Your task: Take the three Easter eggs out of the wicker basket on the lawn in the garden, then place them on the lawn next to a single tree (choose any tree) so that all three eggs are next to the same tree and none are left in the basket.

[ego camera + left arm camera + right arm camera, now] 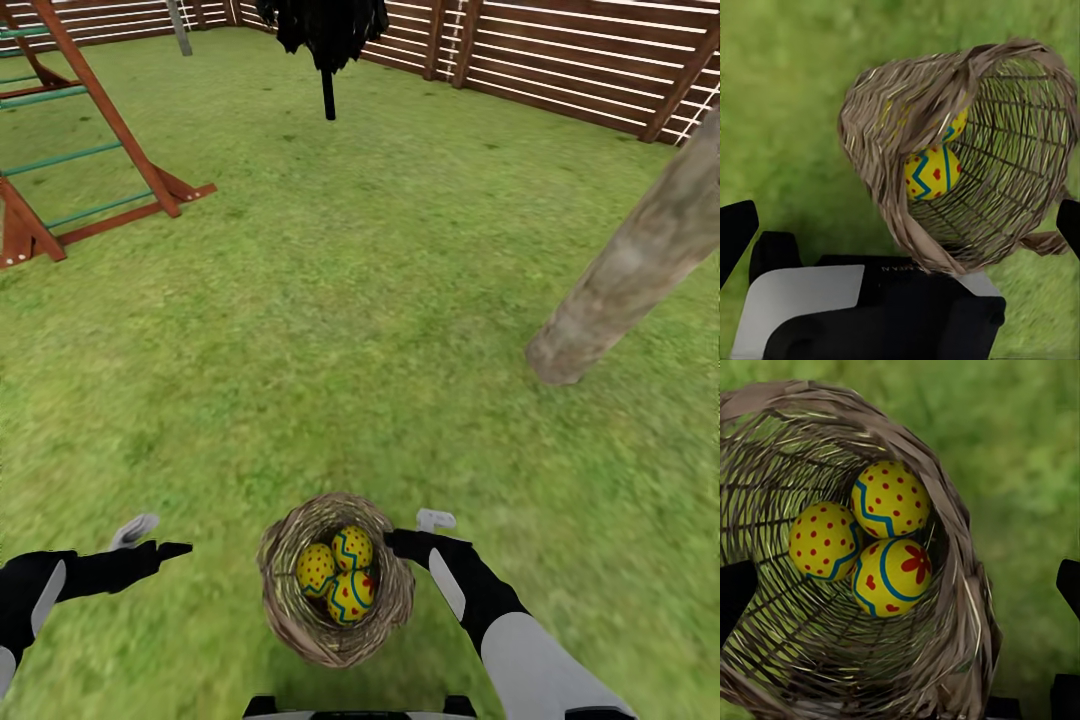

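The lawn (340, 300) fills the head view, with the tree (640, 270) trunk leaning in at the right edge. Low centre sits the wicker basket (335, 580), all three Easter eggs (338, 575) nested inside. The left gripper (150, 540) hangs apart from it; the right gripper (425, 535) is just beside the rim. Both pairs of fingers are parted. The eggs look hard, smooth and probably slippery, so grip across the middle.

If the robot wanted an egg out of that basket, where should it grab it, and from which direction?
Probably from above, through the basket's open mouth. Each egg lies beside the other two eggs, so its upper half is free. Fingers should close across its rounded sides; the woven wall blocks any sideways approach.
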